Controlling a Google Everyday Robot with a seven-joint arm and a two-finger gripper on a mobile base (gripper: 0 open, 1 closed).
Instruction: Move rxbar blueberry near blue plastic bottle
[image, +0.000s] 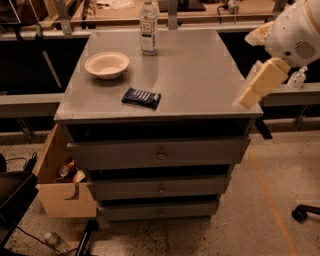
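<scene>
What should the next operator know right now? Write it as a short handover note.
The gripper hangs off the right front corner of the cabinet top, touching nothing, with nothing visibly in it.
The snack bar lies flat near the front edge, left of middle.
The water bottle stands upright at the back edge, well apart from the bar. The bowl sits between them, off to the left.
Done: nothing yet; the bar is ungrasped.
Left: reach over, grasp the bar, set it beside the bottle.
</scene>
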